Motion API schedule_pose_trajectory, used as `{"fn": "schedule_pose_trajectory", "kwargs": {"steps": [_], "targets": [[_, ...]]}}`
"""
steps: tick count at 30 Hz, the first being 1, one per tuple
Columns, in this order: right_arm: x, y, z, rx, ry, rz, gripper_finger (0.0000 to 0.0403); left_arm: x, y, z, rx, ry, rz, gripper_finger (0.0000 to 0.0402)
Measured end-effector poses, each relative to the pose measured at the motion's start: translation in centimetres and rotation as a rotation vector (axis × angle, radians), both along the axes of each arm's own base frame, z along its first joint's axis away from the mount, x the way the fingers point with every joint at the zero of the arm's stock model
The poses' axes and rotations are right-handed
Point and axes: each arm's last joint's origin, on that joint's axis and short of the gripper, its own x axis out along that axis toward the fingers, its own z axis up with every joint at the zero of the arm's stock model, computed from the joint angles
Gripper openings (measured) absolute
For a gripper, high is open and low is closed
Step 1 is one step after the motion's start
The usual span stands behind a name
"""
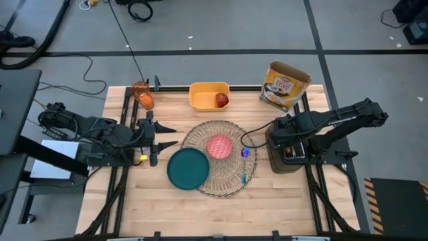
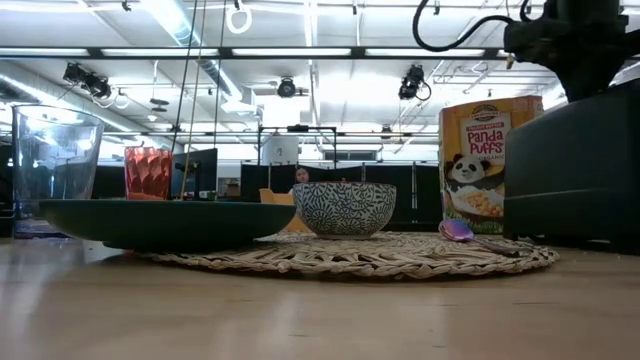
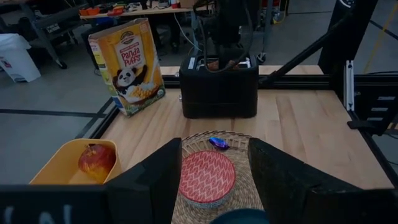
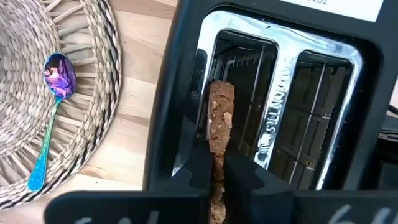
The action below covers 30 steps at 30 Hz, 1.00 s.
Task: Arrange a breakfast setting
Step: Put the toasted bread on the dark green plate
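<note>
The round straw placemat (image 1: 217,159) lies mid-table with the pink bowl (image 1: 219,146) and the small blue utensil (image 1: 244,164) on it. The teal plate (image 1: 188,167) rests partly on its left rim. The red apple (image 1: 221,100) lies in the yellow tub (image 1: 208,95). The orange cup (image 1: 142,94) stands at the far left. My right gripper (image 4: 219,169) is above the black toaster (image 1: 289,148), shut on the toast slice (image 4: 221,115). My left gripper (image 1: 160,134) is open and empty, left of the placemat, pointing at the bowl (image 3: 206,177). My right gripper pinches the toast slice's upper edge (image 4: 217,167) between its two fingers (image 4: 244,174), one on each flat face. The fingers point down from above. The slice stands upright on edge, and its lower part is in the toaster's slot (image 4: 233,93) nearer the placemat.
A cereal box (image 1: 286,84) stands at the far right behind the toaster. A clear glass (image 2: 55,160) shows at the left in the low view. Bare wood lies along the table's near edge (image 1: 214,214).
</note>
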Motion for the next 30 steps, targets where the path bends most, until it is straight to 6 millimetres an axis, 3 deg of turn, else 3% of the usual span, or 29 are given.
{"fn": "schedule_pose_trajectory", "kwargs": {"steps": [16,30], "targets": [[-4.6,-1.0,2.6,-0.027,-0.131,-0.002,0.0021,0.0,0.0,0.0,-0.007,-0.002,0.002,0.0192],[-7.4,-1.6,8.6,-0.018,-0.406,0.138,0.002,0.0,0.0,0.0,-0.016,-0.003,0.002,0.0192]]}}
